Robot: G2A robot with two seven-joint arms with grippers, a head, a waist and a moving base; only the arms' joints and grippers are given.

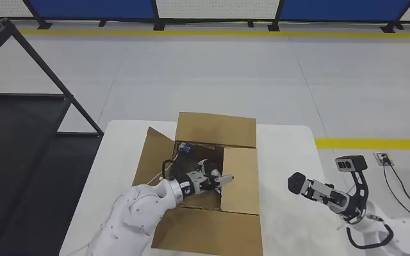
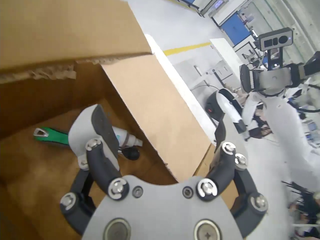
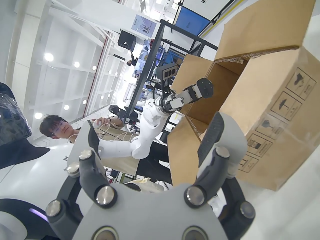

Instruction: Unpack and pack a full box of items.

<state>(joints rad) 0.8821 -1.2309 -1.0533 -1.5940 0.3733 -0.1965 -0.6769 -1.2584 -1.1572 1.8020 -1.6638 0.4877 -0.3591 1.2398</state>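
Note:
An open cardboard box (image 1: 218,131) stands mid-table with its flaps spread. My left gripper (image 1: 218,179) is open at the box's right inner flap (image 2: 155,111); the flap's edge runs between its fingers, one finger (image 2: 100,126) inside the box. On the box floor lie a green-handled item (image 2: 50,136), a white tube (image 2: 125,137) and a small black round piece (image 2: 131,153). A small blue item (image 1: 184,148) sits near the box's far wall. My right gripper (image 1: 296,183) hangs open and empty to the right of the box (image 3: 270,116).
The white table (image 1: 288,147) has bare room to the right of the box and along its left edge. A black metal frame (image 1: 38,96) stands off the table's left side. A yellow floor line (image 1: 359,143) runs beyond the right edge.

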